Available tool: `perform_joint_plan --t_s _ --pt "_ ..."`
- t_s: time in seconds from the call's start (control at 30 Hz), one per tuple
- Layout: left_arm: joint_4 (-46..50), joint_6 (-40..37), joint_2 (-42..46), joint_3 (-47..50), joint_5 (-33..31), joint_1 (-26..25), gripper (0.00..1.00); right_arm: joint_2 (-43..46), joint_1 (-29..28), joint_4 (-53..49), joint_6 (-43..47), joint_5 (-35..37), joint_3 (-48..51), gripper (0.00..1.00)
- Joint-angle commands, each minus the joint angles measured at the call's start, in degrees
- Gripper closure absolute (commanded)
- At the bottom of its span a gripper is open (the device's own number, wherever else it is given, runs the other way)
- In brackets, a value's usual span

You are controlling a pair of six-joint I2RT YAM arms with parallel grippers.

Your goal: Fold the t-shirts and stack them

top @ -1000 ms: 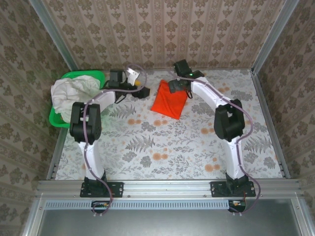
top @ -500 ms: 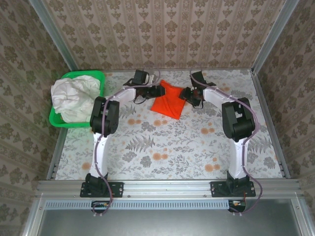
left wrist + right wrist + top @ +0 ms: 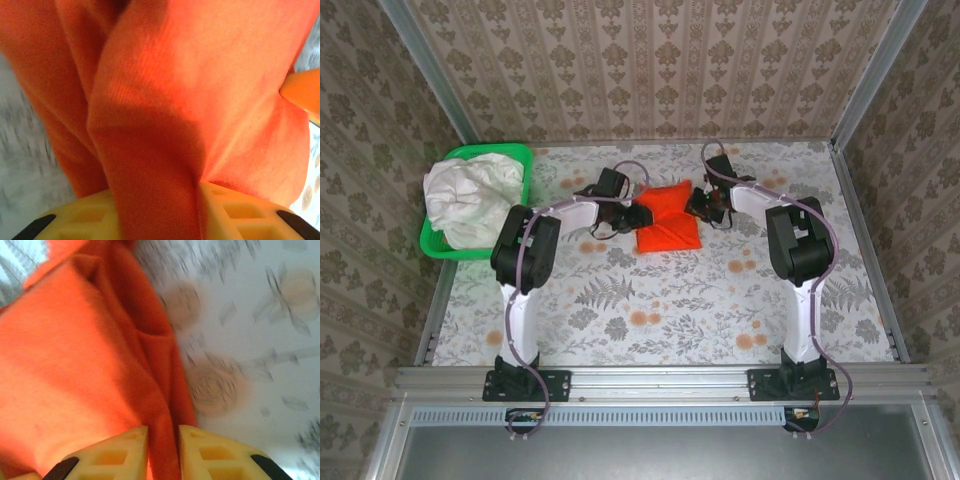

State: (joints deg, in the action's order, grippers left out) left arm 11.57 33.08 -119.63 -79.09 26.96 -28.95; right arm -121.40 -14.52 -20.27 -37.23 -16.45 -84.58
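Along the near edge of the counter (image 3: 650, 300) the two arm bases (image 3: 527, 383) stand bolted side by side, both arms reaching toward the far half; past mid-counter lies the orange-red t-shirt (image 3: 667, 228), bunched into a compact, roughly rectangular bundle on the fern-and-flower print, between the two arms; the left gripper (image 3: 625, 208) meets the bundle's left edge, and the left wrist view shows its jaws narrowed on a thick fold of orange cloth running down between the yellow pads (image 3: 85, 217); the right gripper (image 3: 701, 204) meets the right edge, its jaws drawn close with a thin hem of the same cloth pinched between its pads (image 3: 110, 455), printed counter visible just beside it; off to the left, at the counter's margin, the green basket (image 3: 510, 151) holds the white t-shirt (image 3: 470, 195), crumpled and heaped above the rim, well apart from the orange one; behind everything rise patterned wallpaper walls (image 3: 650, 60).
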Motion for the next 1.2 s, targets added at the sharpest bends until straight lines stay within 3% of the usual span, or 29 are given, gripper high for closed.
perform_joint_plan --t_s 0.0,0.17,0.33,0.43,0.7,0.93,1.07,1.1,1.17 --pt "2.3 -0.9 6.0 4.5 -2.2 -1.1 0.6 6.3 -1.0 0.0 2.2 -1.2 5.6 0.78" --pt "7.7 -4.5 12.8 7.8 -4.0 -1.4 0.45 15.2 -2.5 0.9 2.4 -0.5 14.0 0.77" --pt "8.1 -5.4 17.1 8.6 -8.4 -1.4 0.32 19.9 -2.5 0.0 4.3 3.3 13.1 0.55" --pt "7.7 -4.2 14.4 4.9 -8.7 -0.7 0.33 17.2 -2.4 -1.5 5.3 4.8 9.0 0.52" --pt "10.4 -1.8 2.7 -8.6 -10.9 -0.5 0.52 9.9 -1.2 -1.9 3.2 5.7 3.1 0.54" --pt "9.0 0.6 -1.5 -11.1 -11.6 -0.5 0.67 4.4 -0.8 -1.5 3.1 2.6 0.9 0.58" --pt "9.3 0.8 -1.6 -12.2 -11.0 -0.6 0.89 4.4 -0.9 -0.1 3.7 0.3 0.6 0.8" --pt "9.2 0.7 -0.8 -12.0 -11.1 -0.6 0.96 5.0 -0.9 -0.3 4.2 0.4 0.6 0.9" --pt "9.5 0.2 1.2 -11.5 -11.8 -0.8 1.0 6.9 -1.1 -0.7 5.5 1.6 1.3 1.0"
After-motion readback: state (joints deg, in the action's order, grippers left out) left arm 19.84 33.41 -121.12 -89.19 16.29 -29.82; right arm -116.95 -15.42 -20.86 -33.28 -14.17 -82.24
